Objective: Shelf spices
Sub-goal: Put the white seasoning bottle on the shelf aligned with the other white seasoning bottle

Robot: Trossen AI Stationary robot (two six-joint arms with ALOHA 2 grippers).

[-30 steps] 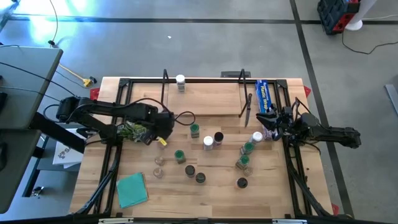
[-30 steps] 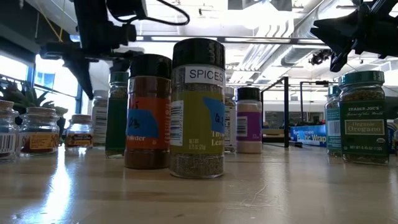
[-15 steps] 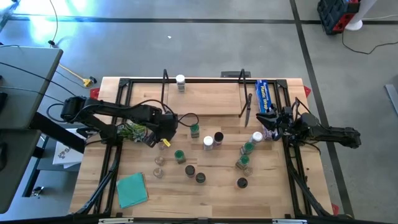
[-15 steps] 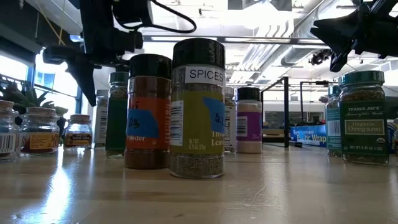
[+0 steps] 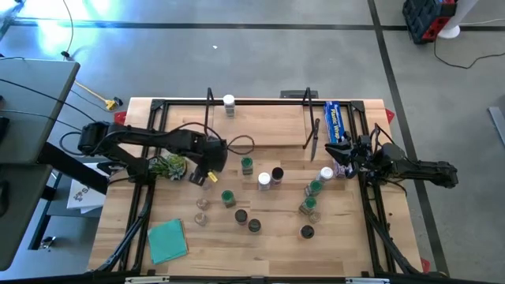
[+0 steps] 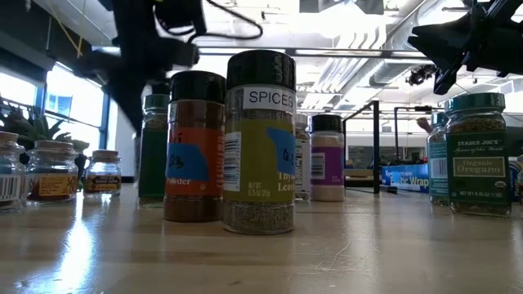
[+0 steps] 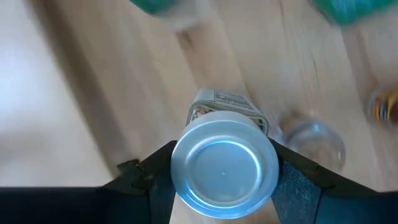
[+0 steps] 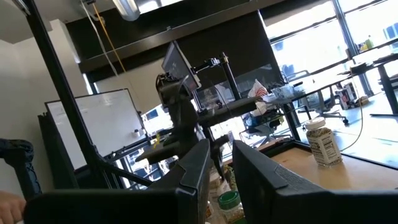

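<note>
The left end effector [image 7: 227, 180] grips a spice jar with a silver lid [image 7: 225, 169] above the table [image 5: 347, 229], near its left edge. The right end effector [image 5: 345, 154] waits by the right edge, fingers seemingly a little apart.

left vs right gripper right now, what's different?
The left gripper has its jaws shut on a silver-lidded jar; the right gripper holds nothing. The left one is over the table's left-middle, the right one at the right edge by the blue box. Both are raised above the tabletop.
</note>
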